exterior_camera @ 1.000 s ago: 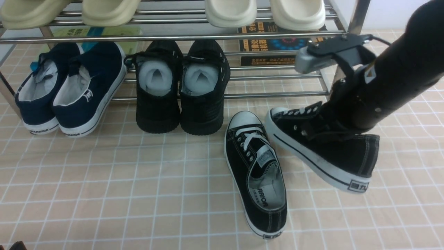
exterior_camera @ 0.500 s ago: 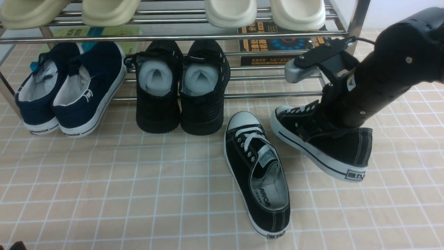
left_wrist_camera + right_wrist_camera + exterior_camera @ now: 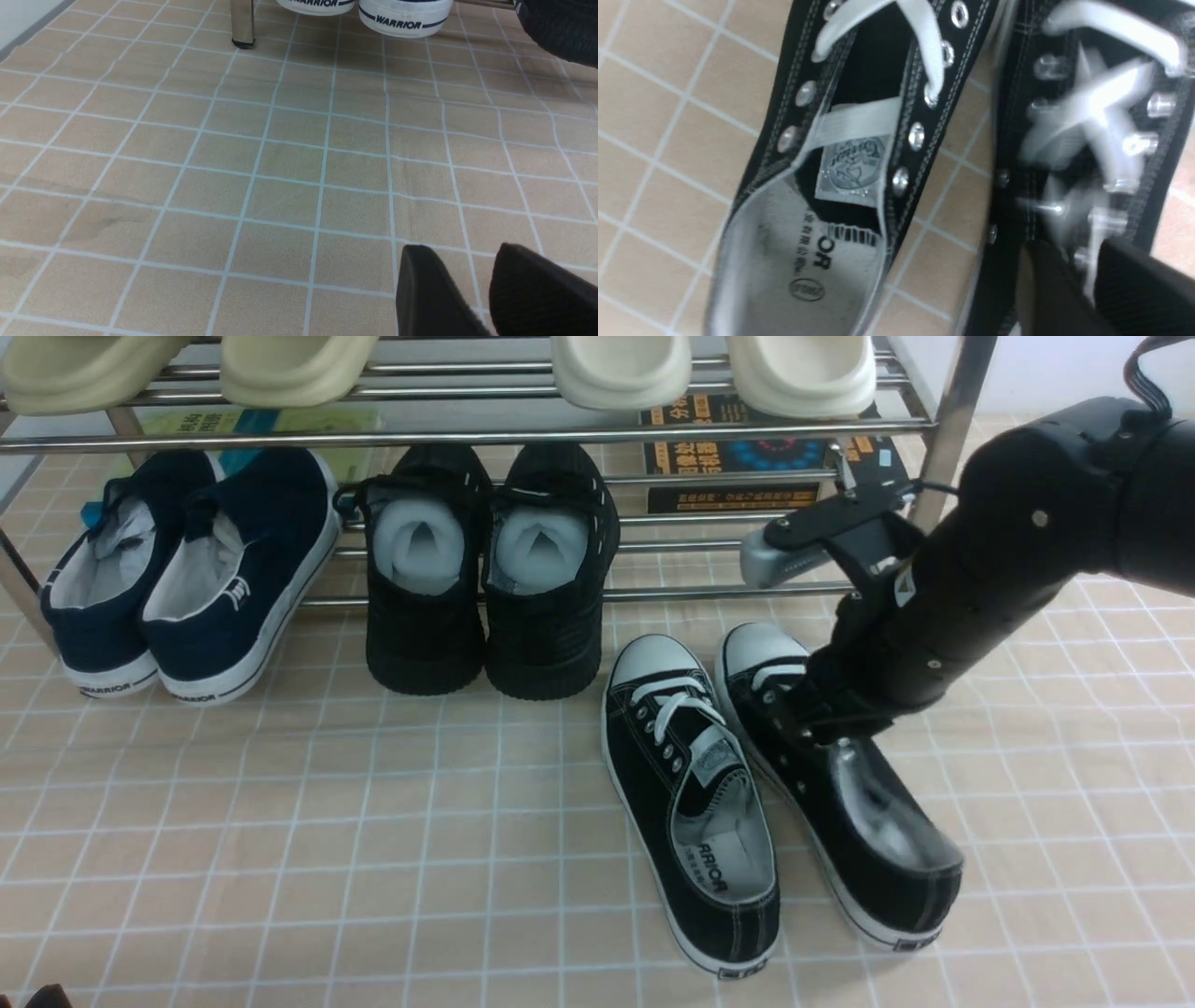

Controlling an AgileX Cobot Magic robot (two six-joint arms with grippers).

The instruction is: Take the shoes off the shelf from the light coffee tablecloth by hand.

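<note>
Both black canvas shoes lie side by side on the light coffee tablecloth point(image 3: 373, 821), in front of the chrome shelf point(image 3: 467, 434), toes toward it. The left shoe point(image 3: 691, 803) point(image 3: 859, 140) rests flat with its grey insole showing. The right shoe point(image 3: 845, 803) point(image 3: 1092, 116) is blurred and lies flat beside it. My right gripper point(image 3: 812, 714) point(image 3: 1083, 252) hangs over that shoe's laces, fingers apart with nothing clamped between them. My left gripper point(image 3: 460, 249) is low over bare cloth, fingers apart and empty.
An all-black pair point(image 3: 485, 569) and a navy pair point(image 3: 187, 579) sit half on the lower tier. Cream slippers point(image 3: 616, 369) fill the top tier. Books point(image 3: 738, 453) lie under the shelf. A shelf leg point(image 3: 243, 23) stands beyond my left gripper.
The right arm swung down and left with the tilted shoe. The shoe now lies flat beside its mate, and the gripper has let go of it.
</note>
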